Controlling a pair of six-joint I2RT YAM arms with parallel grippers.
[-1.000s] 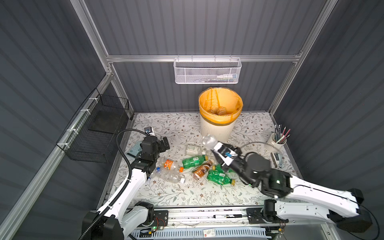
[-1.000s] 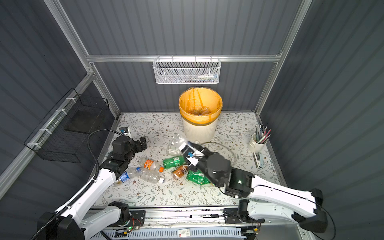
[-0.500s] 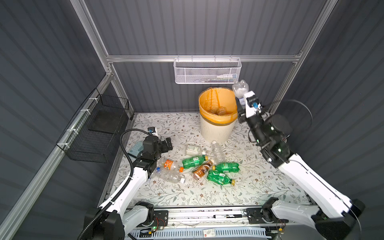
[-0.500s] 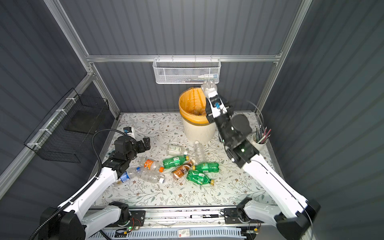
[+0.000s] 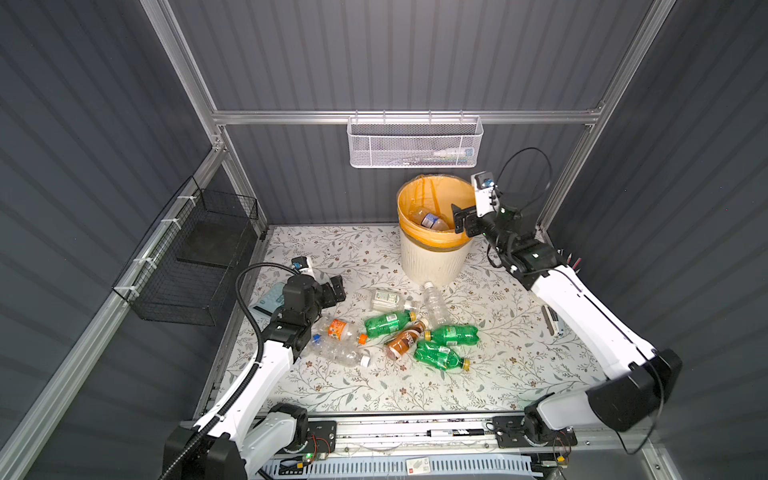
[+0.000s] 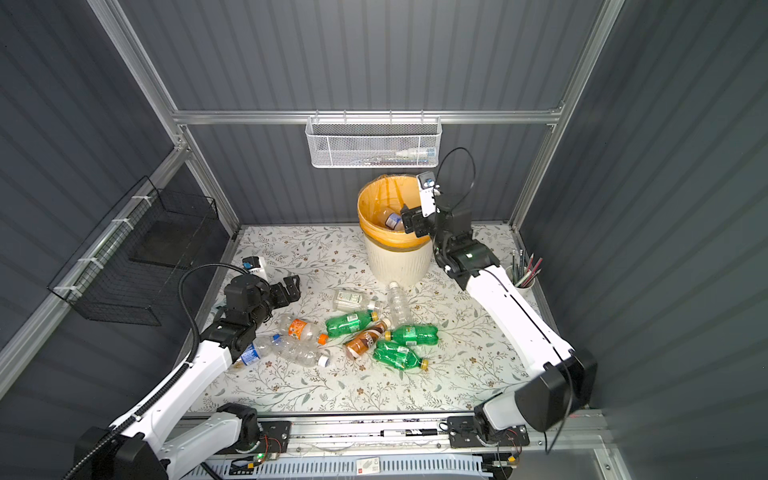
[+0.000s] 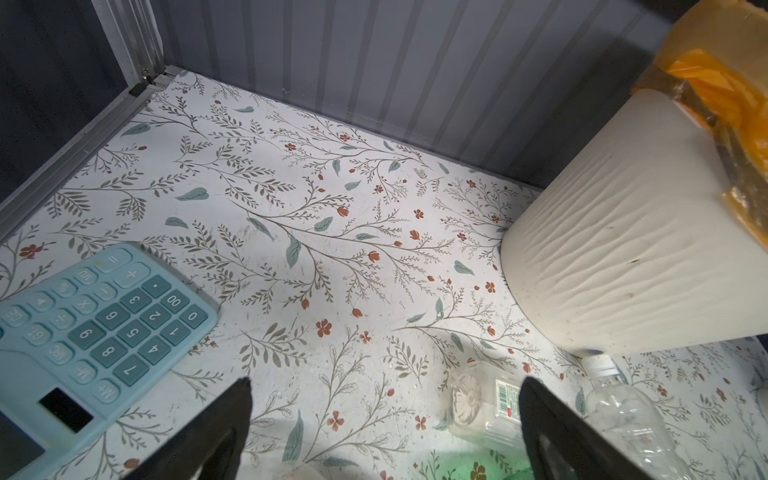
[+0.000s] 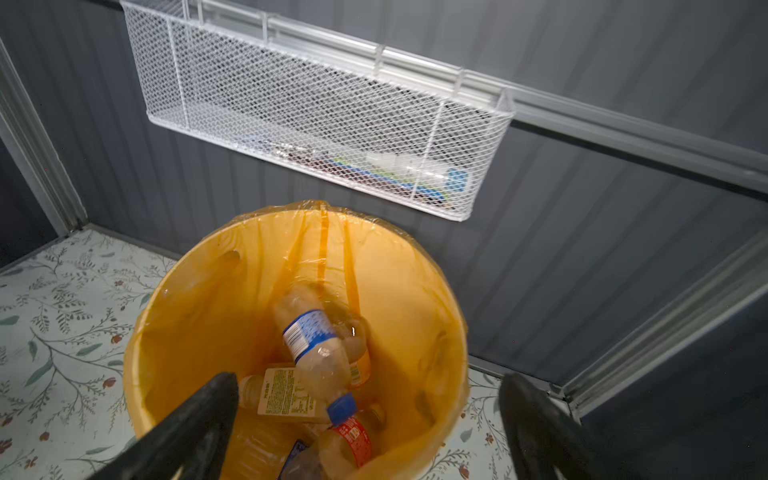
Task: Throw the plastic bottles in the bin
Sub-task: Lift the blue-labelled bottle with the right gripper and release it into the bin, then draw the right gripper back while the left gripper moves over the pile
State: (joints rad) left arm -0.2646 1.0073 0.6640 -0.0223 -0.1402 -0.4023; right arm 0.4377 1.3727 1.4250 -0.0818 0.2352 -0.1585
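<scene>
the blue-labelled bottle (image 8: pixel 318 345) lies inside the bin (image 5: pixel 428 257), just below the right gripper (image 5: pixel 463 219), whose jaws gape empty over the right rim. half a second ago it held a clear bottle higher up. the right arm (image 5: pixel 582 307) reaches far and upward; the left gripper (image 5: pixel 336 289) hovers open, low at left.

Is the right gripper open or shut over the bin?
Open. The right gripper has its jaws spread wide, holding nothing, above the bin.
</scene>
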